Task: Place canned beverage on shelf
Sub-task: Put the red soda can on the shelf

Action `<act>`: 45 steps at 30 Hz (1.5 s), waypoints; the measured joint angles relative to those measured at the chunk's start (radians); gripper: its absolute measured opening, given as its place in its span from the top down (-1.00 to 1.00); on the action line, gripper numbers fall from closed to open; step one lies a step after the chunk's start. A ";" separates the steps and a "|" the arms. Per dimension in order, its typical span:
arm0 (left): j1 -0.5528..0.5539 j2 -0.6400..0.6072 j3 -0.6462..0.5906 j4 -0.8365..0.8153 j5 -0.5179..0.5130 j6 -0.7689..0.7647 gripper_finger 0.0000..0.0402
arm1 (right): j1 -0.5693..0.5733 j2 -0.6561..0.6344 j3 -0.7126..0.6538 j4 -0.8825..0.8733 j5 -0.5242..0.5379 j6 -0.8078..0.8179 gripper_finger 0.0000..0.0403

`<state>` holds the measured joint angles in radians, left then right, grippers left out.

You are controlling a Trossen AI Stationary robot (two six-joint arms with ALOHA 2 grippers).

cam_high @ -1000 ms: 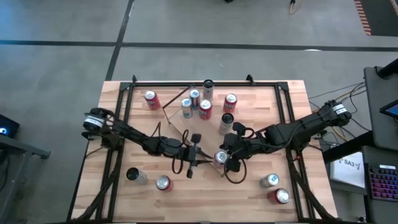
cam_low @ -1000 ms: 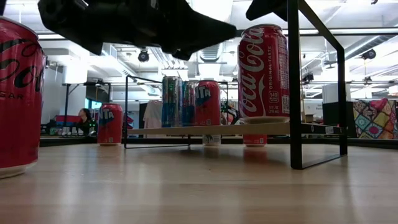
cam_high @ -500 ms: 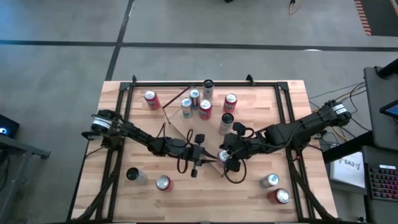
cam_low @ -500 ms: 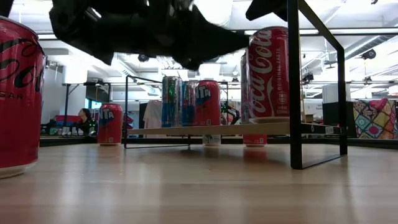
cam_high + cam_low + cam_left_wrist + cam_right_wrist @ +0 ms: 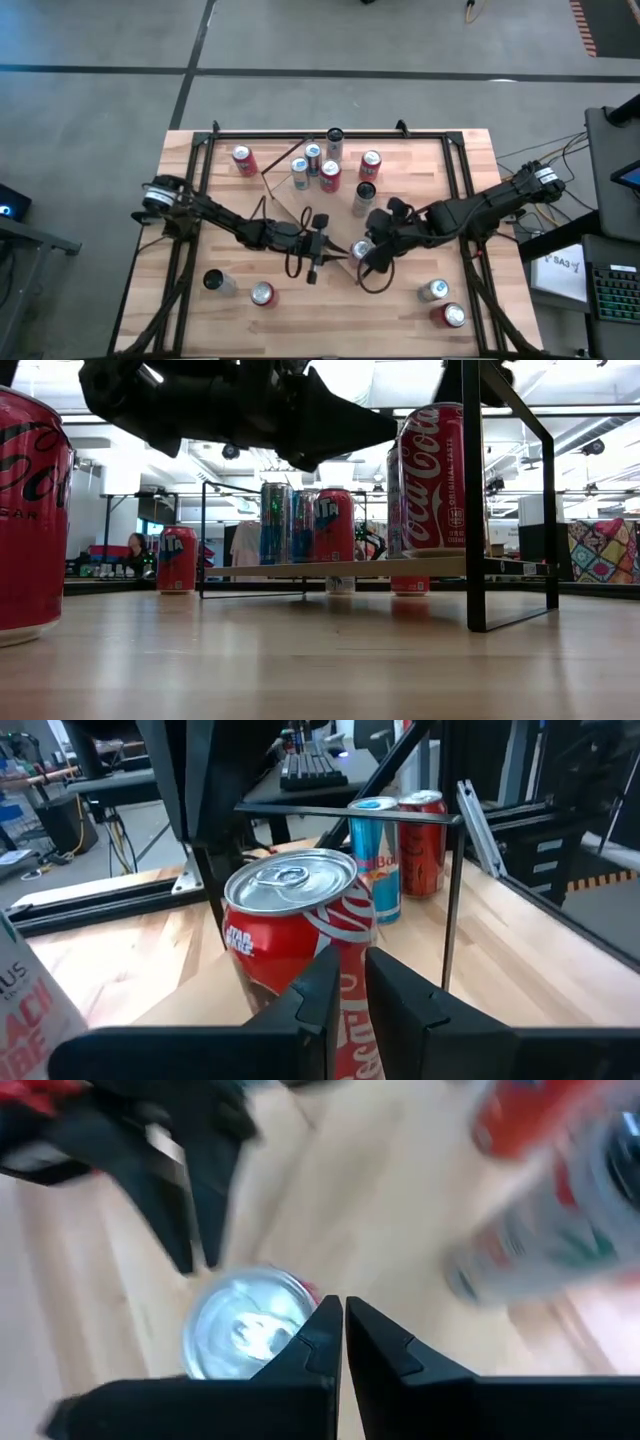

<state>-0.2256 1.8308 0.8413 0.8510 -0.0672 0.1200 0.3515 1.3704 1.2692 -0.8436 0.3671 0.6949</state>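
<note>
The left gripper point(image 5: 316, 247), fingers nearly closed, now sits nearer the red can point(image 5: 361, 249) than a second ago. The right gripper point(image 5: 377, 252), closed, now stands close to the can, which stands upright on the shelf point(image 5: 400, 567).

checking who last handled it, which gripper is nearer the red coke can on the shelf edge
Right. The right gripper sits shut just above and beside the red coke can. The left gripper, nearly closed and empty, points at the can from the other side, slightly farther off.
</note>
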 joint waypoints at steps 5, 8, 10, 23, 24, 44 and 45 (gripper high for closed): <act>0.000 -0.013 0.000 -0.013 -0.012 0.016 0.82 | 0.000 0.001 -0.019 -0.049 -0.001 0.093 0.95; 0.000 -0.014 0.000 -0.015 -0.028 0.022 0.82 | 0.000 0.001 -0.031 -0.045 -0.007 0.091 0.95; 0.000 -0.017 0.000 -0.014 -0.030 0.028 0.82 | 0.000 0.001 -0.034 -0.033 -0.008 0.083 0.95; 0.000 -0.027 0.000 -0.024 -0.047 0.036 0.82 | 0.002 0.005 -0.041 0.050 -0.033 0.004 0.96; 0.000 -0.027 0.000 -0.024 -0.047 0.036 0.82 | 0.002 0.008 -0.041 0.050 -0.031 0.004 0.95; -0.001 -0.027 0.000 -0.031 -0.047 0.036 0.82 | 0.004 0.030 -0.040 0.058 -0.054 0.000 0.96; -0.001 -0.027 0.000 -0.031 -0.047 0.036 0.82 | 0.004 0.030 -0.040 0.058 -0.054 0.001 0.96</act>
<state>-0.2264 1.8034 0.8410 0.8204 -0.1144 0.1558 0.3557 1.4002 1.2293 -0.7853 0.3134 0.6955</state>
